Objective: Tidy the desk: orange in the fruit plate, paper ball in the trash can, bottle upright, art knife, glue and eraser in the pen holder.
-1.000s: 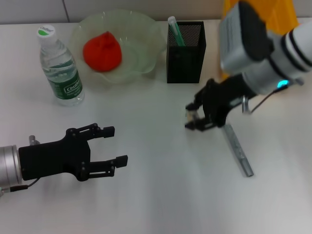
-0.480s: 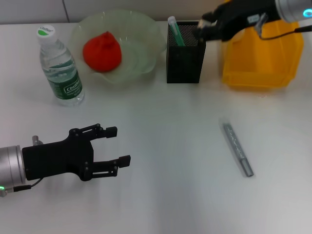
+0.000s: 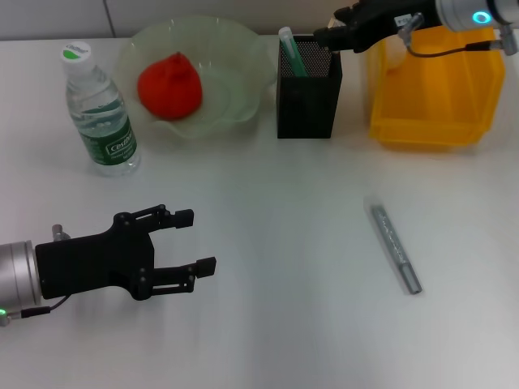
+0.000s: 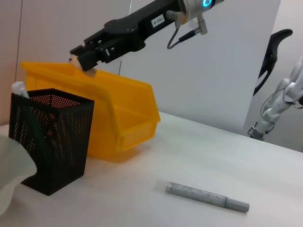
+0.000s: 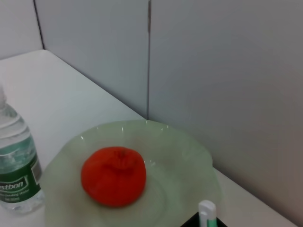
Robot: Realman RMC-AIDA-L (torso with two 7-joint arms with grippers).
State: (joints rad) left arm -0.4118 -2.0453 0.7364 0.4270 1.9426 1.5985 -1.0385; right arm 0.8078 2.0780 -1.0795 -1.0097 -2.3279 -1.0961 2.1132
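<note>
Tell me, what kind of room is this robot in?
Probably an office or lab desk: a white table holds a mesh pen holder, a water bottle and a yellow bin, with plain grey partition walls behind.

This looks like a robotics lab or test room set up as a mock office desk. A plain white bench [image 3: 268, 324] carries only a few staged props: a black mesh pen holder [image 3: 309, 89] at twelve o'clock, a yellow plastic parts bin [image 3: 434, 89] at one o'clock of the kind kept in workshops, and a pale green fruit plate [image 3: 235, 89] at eleven o'clock. Bare grey partition panels [image 5: 213, 71] with straight seams wall in the far edge. In the left wrist view, another robot arm [image 4: 279, 94] stands beyond the bench.
</note>
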